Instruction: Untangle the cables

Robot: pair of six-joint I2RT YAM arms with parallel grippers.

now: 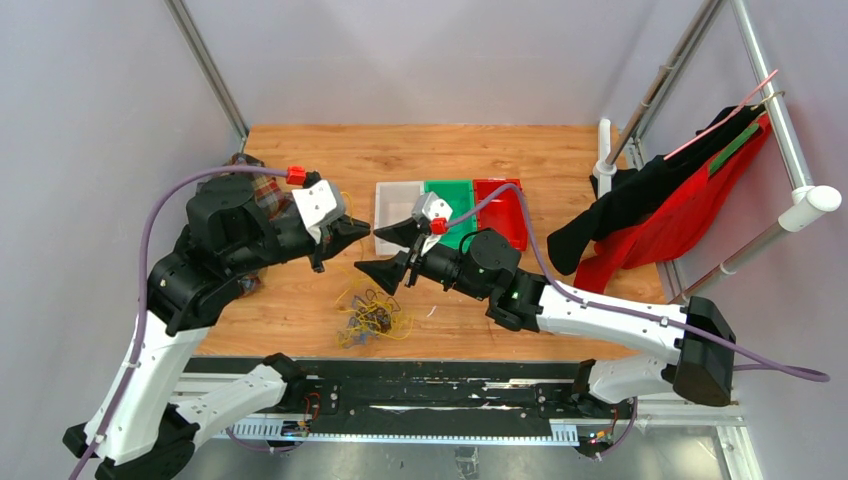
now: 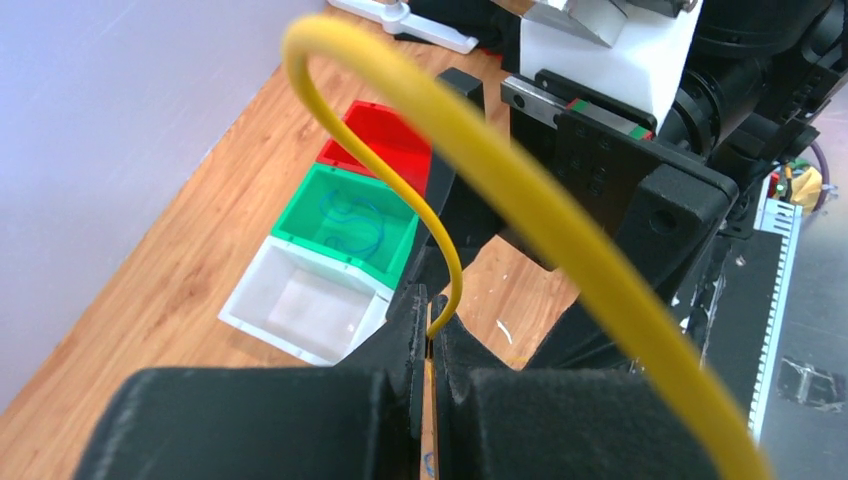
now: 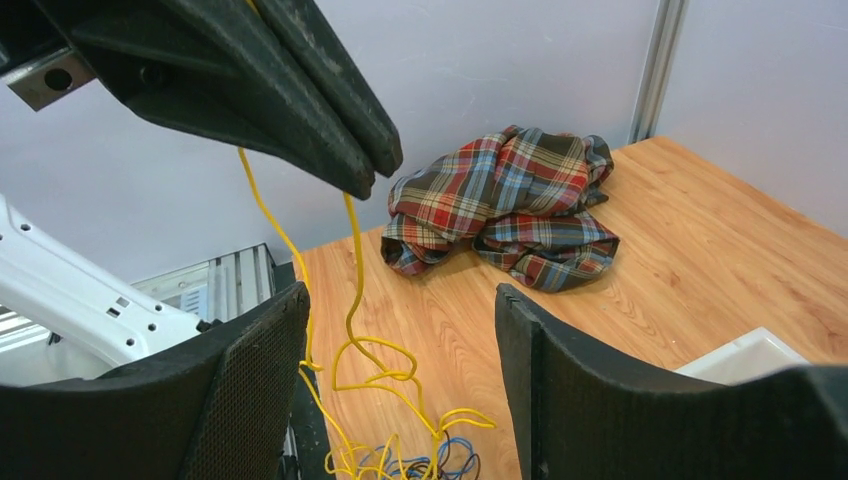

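A yellow cable [image 2: 560,235] is clenched in the left tool [image 1: 360,228], raised above the tangled cables [image 1: 368,315] for separation, while the right tool [image 3: 400,300] is held released beside it.

yellow cable [image 2: 560,228] blurred near lens; tangle [image 3: 420,462] cut off below
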